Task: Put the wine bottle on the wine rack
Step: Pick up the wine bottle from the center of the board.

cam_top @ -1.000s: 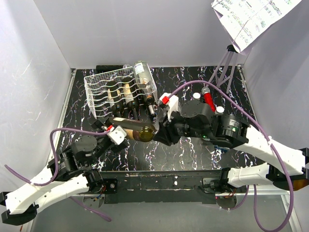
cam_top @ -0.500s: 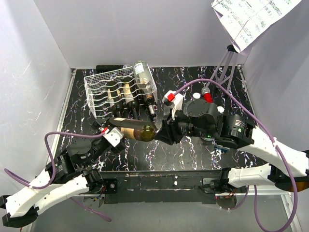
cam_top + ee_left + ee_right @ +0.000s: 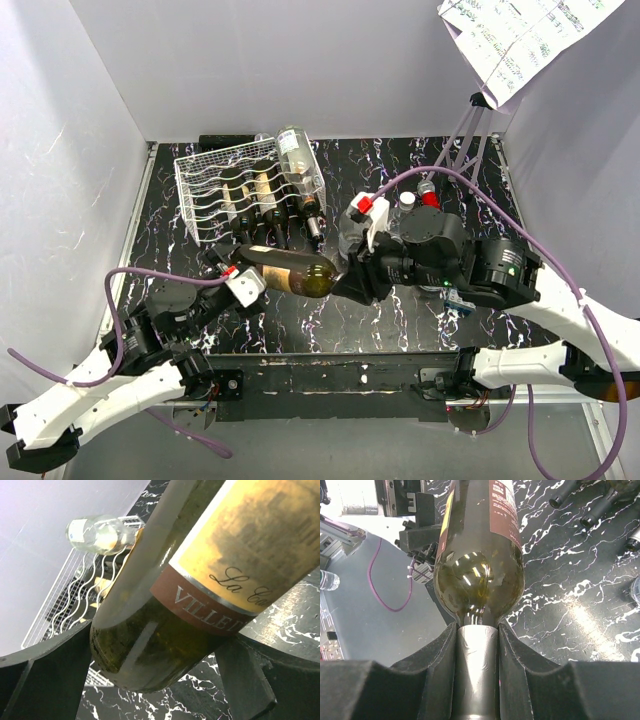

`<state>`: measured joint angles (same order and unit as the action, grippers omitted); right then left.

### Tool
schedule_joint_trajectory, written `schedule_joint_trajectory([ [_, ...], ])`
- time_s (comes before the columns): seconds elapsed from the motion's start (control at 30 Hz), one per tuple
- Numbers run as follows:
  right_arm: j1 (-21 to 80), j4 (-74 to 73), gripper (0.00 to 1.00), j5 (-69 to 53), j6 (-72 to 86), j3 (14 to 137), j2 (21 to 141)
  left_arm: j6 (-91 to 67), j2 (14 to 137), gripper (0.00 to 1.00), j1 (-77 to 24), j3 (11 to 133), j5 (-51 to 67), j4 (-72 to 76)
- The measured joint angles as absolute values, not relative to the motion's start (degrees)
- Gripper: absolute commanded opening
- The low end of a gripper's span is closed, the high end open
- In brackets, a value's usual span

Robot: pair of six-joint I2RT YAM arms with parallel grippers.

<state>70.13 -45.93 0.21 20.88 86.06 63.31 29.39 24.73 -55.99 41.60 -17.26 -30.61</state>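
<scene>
Nearest to us, the two arms reach in from the near edge of the black, white-veined surface (image 3: pixel 330 320) and meet at one bottle. The wine bottle (image 3: pixel 290 272) lies on its side in the air between them, base to the left and neck to the right. It is not on the rack.

Our left hand (image 3: pixel 155 640) is at the base end. Its dark fingers (image 3: pixel 47 675) stand wide apart, one on each side of the glass below the cream label with its rust-red band. We cannot tell whether they press on the bottle or only flank it.

Our right hand (image 3: pixel 477 630) holds the other end. Its two pads are closed narrowly on the foil-wrapped neck, just behind the shoulder of the brown-green glass.

Just beyond the bottle's base, towards the far left of the surface, sits the wine rack (image 3: pixel 205 165), a white wire frame with wavy rows. Dark bottles (image 3: pixel 250 195) already lie in its cradles, necks pointing towards us. A clear bottle (image 3: pixel 296 158) rests tilted along the rack's right side.

Farthest off, at the upper right, a printed sheet (image 3: pixel 520 35) hangs above the surface.
</scene>
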Motion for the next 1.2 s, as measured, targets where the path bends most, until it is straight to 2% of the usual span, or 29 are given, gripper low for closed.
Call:
schedule_joint_trajectory([
  [0.07, 70.06, -46.81, 0.01, -0.01, 20.91, 86.02, 62.52, 29.61, 25.06, 0.61, -55.90, 41.63, -15.49, -30.11],
  [0.2, 69.73, -48.16, 0.01, -0.54, 20.86, 85.97, 61.28, 30.28, 25.56, 0.82, -55.59, 41.63, -12.47, -28.99],
  [0.3, 69.60, -49.19, 0.01, -0.84, 20.64, 85.95, 60.69, 30.89, 25.96, 0.86, -55.51, 41.63, -10.17, -28.62],
  [0.43, 69.41, -50.78, 0.01, -1.48, 19.92, 85.95, 59.99, 31.46, 26.79, 0.86, -55.11, 41.89, -6.87, -28.71],
  [0.53, 69.38, -51.99, 0.01, -1.65, 19.31, 85.95, 59.24, 31.75, 28.03, 0.80, -54.78, 42.68, -4.60, -28.77],
  [0.6, 69.36, -52.95, 0.01, -1.80, 19.14, 85.86, 58.57, 31.79, 29.04, 0.73, -54.70, 43.24, -3.11, -28.80],
  [0.77, 69.34, -55.29, 0.01, -1.89, 18.94, 85.69, 57.45, 31.83, 30.98, 0.47, -54.48, 43.40, 0.01, -28.08],
  [0.8, 69.34, -55.83, 0.01, -1.89, 18.81, 85.69, 57.36, 31.77, 31.42, 0.36, -54.48, 43.40, 0.47, -28.03],
  [0.83, 69.34, -56.36, 0.01, -1.87, 18.65, 85.69, 57.32, 31.73, 31.90, 0.12, -54.48, 43.40, 0.82, -28.01],
  [0.87, 69.34, -56.86, 0.01, -1.87, 18.50, 85.69, 57.30, 31.70, 32.36, 0.00, -54.48, 43.40, 1.15, -28.01],
  [1.2, 69.28, -58.04, 0.01, -0.73, 17.52, 85.73, 57.52, 33.71, 34.41, 0.00, -54.50, 42.85, 0.36, -26.39],
])
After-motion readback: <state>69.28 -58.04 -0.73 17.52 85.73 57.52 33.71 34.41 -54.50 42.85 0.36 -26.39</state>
